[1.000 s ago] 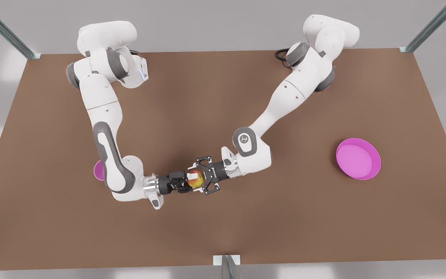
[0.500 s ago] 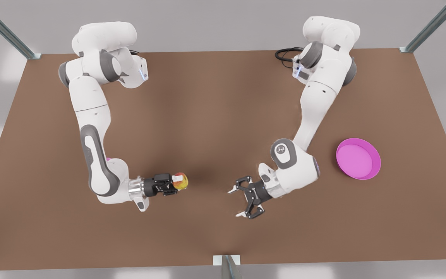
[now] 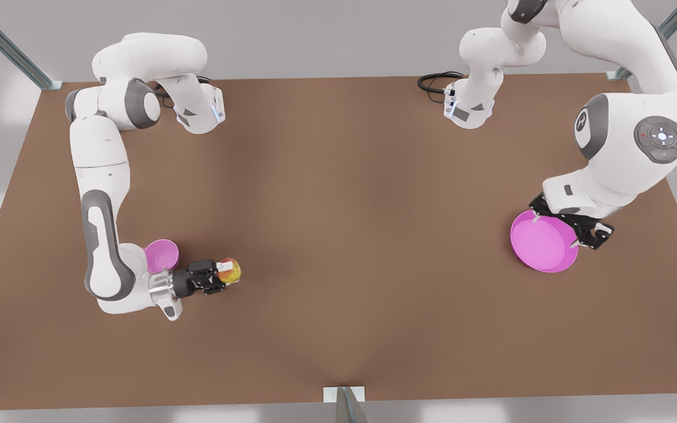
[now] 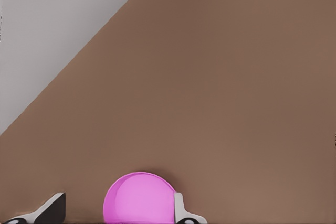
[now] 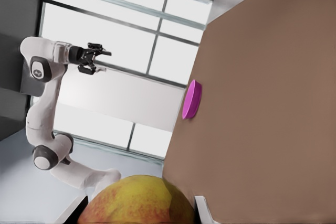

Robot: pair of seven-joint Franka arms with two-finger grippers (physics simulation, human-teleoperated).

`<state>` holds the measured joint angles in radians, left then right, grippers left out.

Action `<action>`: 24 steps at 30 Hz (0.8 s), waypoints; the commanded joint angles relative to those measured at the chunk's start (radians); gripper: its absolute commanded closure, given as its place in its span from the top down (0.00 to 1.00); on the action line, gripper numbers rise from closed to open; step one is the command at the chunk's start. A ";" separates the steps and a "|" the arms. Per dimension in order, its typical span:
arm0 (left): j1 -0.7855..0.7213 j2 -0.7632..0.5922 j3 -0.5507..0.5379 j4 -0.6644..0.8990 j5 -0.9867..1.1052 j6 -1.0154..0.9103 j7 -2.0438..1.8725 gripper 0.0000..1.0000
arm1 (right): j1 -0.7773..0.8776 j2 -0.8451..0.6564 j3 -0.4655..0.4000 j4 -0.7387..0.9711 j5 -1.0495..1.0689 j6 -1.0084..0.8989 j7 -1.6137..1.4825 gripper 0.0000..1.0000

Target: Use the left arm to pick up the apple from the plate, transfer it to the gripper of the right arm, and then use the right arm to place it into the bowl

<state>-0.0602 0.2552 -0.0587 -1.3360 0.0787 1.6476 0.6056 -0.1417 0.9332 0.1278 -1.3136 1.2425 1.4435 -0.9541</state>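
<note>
The red-and-yellow apple (image 3: 231, 270) hangs just above the table at the front view's left, with my right gripper (image 3: 225, 272) shut on it. In the right wrist view the apple (image 5: 137, 202) sits between my fingertips (image 5: 201, 209). The small deep pink bowl (image 3: 161, 255) stands close behind that wrist, apart from the apple. At the front view's right my left gripper (image 3: 556, 230) hovers open over the wide pink plate (image 3: 541, 249). The left wrist view has the plate (image 4: 139, 198) between my spread fingertips (image 4: 180, 208), with nothing held.
The brown table (image 3: 338, 205) spreads between the two arms. A black cable (image 3: 432, 82) lies by the base at the back right, and a metal bracket (image 3: 344, 399) stands at the front edge. The plate (image 5: 191, 99) appears edge-on in the right wrist view.
Both grippers met at the apple mid-table. The left gripper then let go and swung away to above the plate. The right gripper carried the apple toward the bowl.
</note>
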 commanded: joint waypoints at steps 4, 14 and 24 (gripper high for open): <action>0.022 0.022 0.000 0.011 -0.060 -0.045 -1.009 1.00 | -0.070 -0.008 0.003 0.001 -0.176 -0.144 -0.040 0.72; 0.022 0.022 -0.001 0.009 -0.065 -0.048 -1.008 1.00 | -0.210 -0.013 0.003 0.001 -0.373 -0.255 -0.124 0.72; 0.019 0.022 -0.003 0.009 -0.069 -0.049 -1.011 1.00 | -0.300 -0.011 -0.007 0.030 -0.492 -0.264 -0.161 0.72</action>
<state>-0.0414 0.2788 -0.0612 -1.3265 0.0100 1.6005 -0.1380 -0.4407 0.9238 0.1222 -1.2878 0.7893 1.1781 -1.0426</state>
